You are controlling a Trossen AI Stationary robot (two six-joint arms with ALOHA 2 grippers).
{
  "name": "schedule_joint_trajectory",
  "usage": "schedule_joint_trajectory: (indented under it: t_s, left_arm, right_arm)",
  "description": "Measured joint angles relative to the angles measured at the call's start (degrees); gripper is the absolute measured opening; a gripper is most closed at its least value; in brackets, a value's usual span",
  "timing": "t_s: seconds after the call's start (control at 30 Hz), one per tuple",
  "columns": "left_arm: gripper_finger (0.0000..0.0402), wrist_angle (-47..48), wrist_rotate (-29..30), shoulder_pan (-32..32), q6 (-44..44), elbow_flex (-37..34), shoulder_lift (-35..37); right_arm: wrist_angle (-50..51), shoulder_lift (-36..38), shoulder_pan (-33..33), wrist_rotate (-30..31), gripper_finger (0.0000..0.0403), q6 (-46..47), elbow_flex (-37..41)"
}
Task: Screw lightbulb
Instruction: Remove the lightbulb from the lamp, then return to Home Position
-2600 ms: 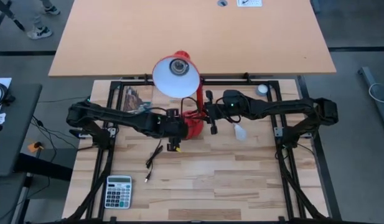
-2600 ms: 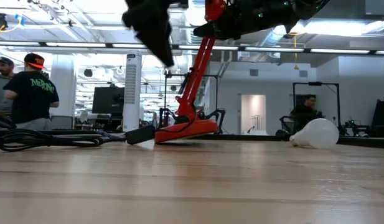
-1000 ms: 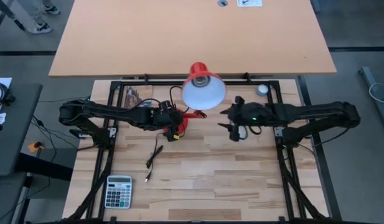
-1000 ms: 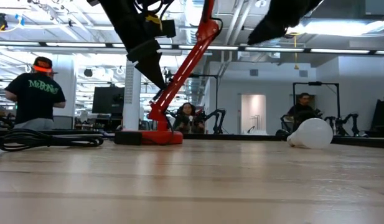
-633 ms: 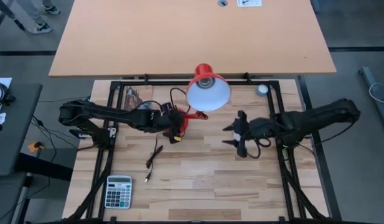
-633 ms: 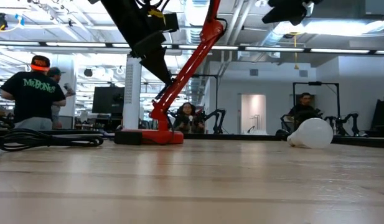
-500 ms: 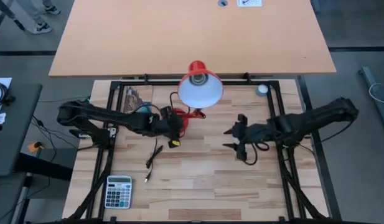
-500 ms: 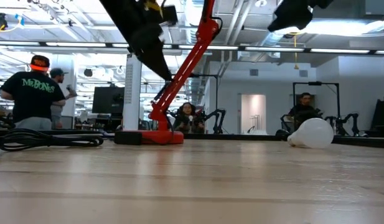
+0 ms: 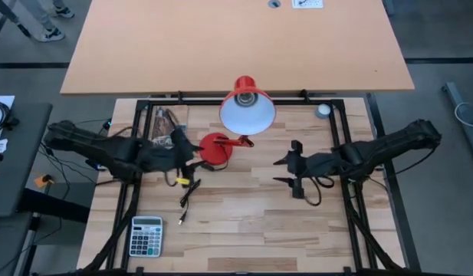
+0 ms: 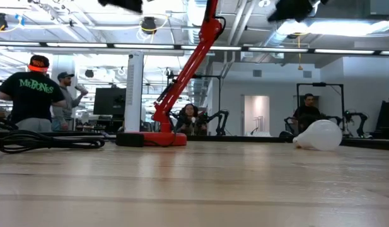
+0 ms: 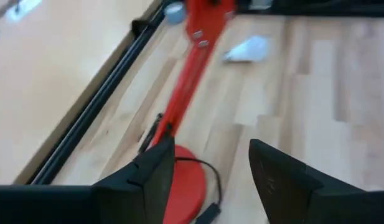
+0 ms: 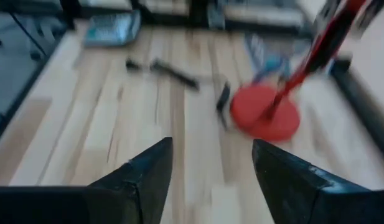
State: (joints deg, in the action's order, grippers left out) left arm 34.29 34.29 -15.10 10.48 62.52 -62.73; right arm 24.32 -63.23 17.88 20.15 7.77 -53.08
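Under the right pincer (image 9: pixel 290 172) (fingers spread, grasping nothing) the lightbulb (image 10: pixel 319 135) lies on the table.

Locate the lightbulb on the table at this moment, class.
The lightbulb lies on its side on the wooden table, at the right of the low view, away from the red lamp. In the high view the right gripper hides it.

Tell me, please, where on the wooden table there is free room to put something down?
The widest bare boards lie along the near edge, between the calculator and the right frame rail. Another free patch sits between the black cable and the right pincer. It is crowded at the back: the red lamp, the left pincer beside its base, and the lightbulb.
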Motion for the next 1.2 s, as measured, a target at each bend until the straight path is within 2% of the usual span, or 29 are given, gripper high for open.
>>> schedule_joint_trajectory:
  t_s: [0.17,0.37,0.43,0.47,0.67,0.77,0.97,1.07,1.2]
  left_arm:
    - [0.0127,-9.1,-4.5,0.3,-10.6,-0.4,5.4]
    - [0.0026,-11.1,-6.9,-1.1,-11.1,-2.6,9.3]
    - [0.0007,-14.5,-6.8,-1.8,-11.0,-5.5,10.4]
    - [0.0007,-17.4,-6.8,-2.2,-11.5,-7.2,10.8]
    - [0.0003,-31.2,-7.2,-3.6,-14.9,-18.0,11.9]
    - [0.0002,-36.9,-9.9,-3.4,-15.8,-22.3,11.9]
    - [0.0001,-42.1,-12.1,-2.0,-18.2,-27.3,12.2]
    - [0.0001,-43.3,-16.3,-0.7,-18.0,-29.7,12.5]
    - [0.0001,-50.6,-20.4,0.8,-18.2,-35.1,12.5]
  right_arm:
    - [-8.0,3.5,-1.8,0.0,0.0186,-7.2,0.0]
    - [-6.4,6.9,-1.2,0.2,0.0062,-9.1,-0.1]
    - [-4.9,7.5,0.2,0.2,0.0021,-9.3,-0.1]
    - [-4.3,7.8,0.9,0.2,0.0012,-9.4,-0.1]
    - [-4.1,7.8,4.9,2.4,0.0016,-8.1,0.6]
    - [-5.5,7.8,5.4,2.4,0.0008,-7.8,3.4]
    - [-22.5,7.8,4.1,0.2,0.0009,-9.5,14.8]
    - [-30.1,7.7,1.9,-2.9,0.0009,-10.2,20.4]
    - [-36.4,7.8,-2.1,-7.6,0.0008,-9.2,26.2]
